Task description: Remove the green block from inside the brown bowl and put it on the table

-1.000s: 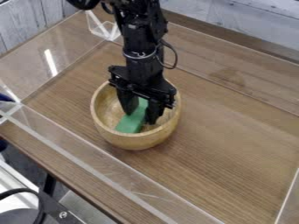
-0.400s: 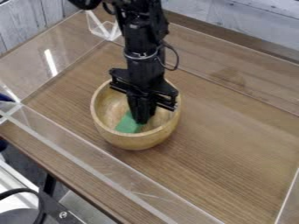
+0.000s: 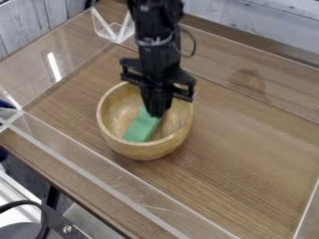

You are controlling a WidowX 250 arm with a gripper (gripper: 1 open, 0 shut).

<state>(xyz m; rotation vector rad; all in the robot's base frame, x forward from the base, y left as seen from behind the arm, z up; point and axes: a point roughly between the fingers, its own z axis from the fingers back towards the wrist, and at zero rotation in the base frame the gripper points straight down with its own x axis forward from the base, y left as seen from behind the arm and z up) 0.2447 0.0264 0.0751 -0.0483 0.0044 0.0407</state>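
The brown bowl [image 3: 115, 110] stands on the table [image 3: 237, 140], left of centre. The green block [image 3: 142, 129] is inside it, slanting from the front-left of the bowl floor up toward the middle. My gripper [image 3: 155, 109] points straight down over the bowl's middle. Its black fingers are shut together at the block's upper end and hold nothing. The block's lower end is still below the rim.
Low clear acrylic walls [image 3: 75, 173] edge the table at the front and left. Bare wood-grain tabletop stretches to the right of the bowl and in front of it. The arm's black column rises behind the bowl toward the top of the view.
The fingers were spread around the block inside the bowl and have since shut. The gripper has risen a little, so more of the green block shows below its tips.
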